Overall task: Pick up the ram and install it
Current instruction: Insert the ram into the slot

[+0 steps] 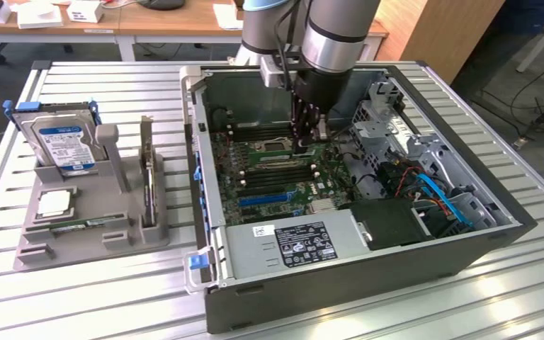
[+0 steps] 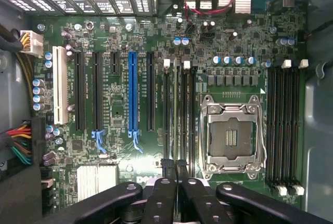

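End effector [image 2: 174, 171] is pinching narrow, probably gripping the ram [image 2: 176, 115] edge-on, holding it still over the motherboard [image 2: 119, 109] beside the socket [image 2: 231, 135]; not looking seated yet.

Even overhead light; glare on slatted table [image 1: 83, 297]; computer case [image 1: 348, 290] interior dimmer, soft shadows.

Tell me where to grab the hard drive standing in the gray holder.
Take the hard drive by its upper part, coming from above, probably pinching the label face and the back. Its lower end sits in the gray holder, leaving the top free, and those broad flat faces suit a straight pinch.
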